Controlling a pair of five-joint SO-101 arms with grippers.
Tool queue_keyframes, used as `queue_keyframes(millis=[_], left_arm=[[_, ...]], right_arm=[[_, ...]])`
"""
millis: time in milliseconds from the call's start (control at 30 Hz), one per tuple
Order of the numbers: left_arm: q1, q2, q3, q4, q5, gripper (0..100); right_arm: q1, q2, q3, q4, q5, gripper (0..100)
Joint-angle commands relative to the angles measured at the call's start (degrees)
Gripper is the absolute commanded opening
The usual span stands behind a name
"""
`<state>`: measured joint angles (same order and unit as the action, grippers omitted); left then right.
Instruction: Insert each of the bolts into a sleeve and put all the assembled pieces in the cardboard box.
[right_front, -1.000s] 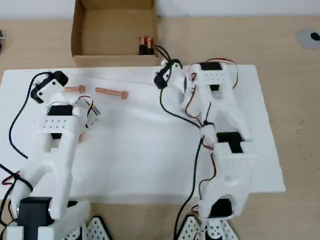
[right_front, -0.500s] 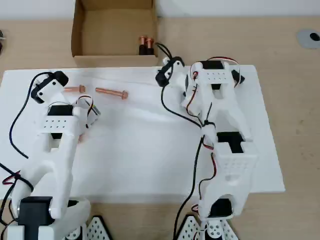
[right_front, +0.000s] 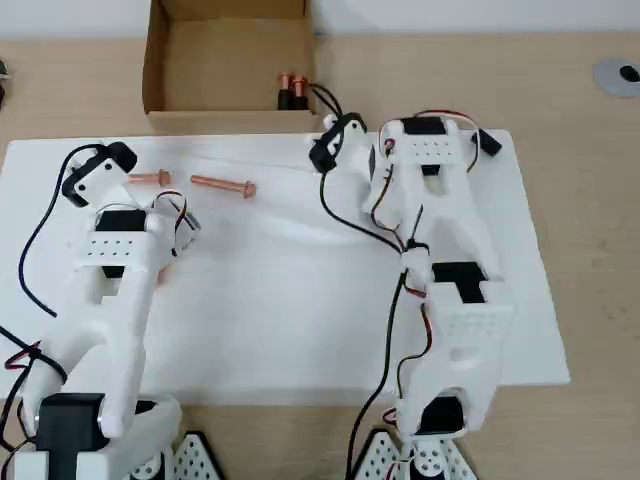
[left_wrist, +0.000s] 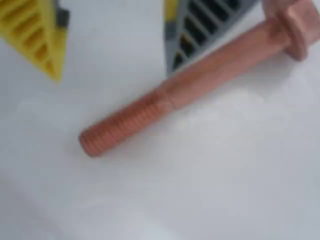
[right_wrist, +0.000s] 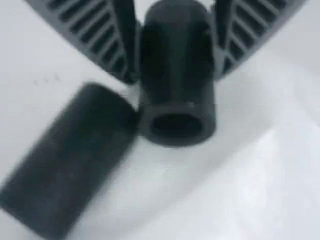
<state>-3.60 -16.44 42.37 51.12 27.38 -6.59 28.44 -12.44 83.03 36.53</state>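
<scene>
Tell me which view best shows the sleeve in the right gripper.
The right wrist view: the sleeve sits in the right gripper, its open end toward the camera. In the high view the right arm covers it; the left wrist view looks at a bolt.

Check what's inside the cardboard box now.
Two bolts seated in black sleeves sit in the cardboard box's near right corner; the remaining floor is bare. The sleeves hide the bolt shanks.

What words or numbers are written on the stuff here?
None can be read.
The box, bolt, sleeve and white sheet carry no writing.
The dark mark on the grey disc is too small to tell.
</scene>
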Motion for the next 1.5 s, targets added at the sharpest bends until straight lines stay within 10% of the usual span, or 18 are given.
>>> queue_keyframes(millis=[0, 567, 1467], left_arm=[[0.7, -0.2, -0.4, -0.9, -0.5, 15], [0.8, -0.2, -0.4, -0.8, -0.5, 15], [0.8, -0.3, -0.4, -0.6, -2.7, 15]], right_arm=[[0.2, -0.7, -8.7, 3.9, -1.9, 5.8], [0.8, -0.7, -26.1, 17.7, -3.3, 5.8], [-3.7, 0.1, 0.0, 6.3, 2.7, 6.1]])
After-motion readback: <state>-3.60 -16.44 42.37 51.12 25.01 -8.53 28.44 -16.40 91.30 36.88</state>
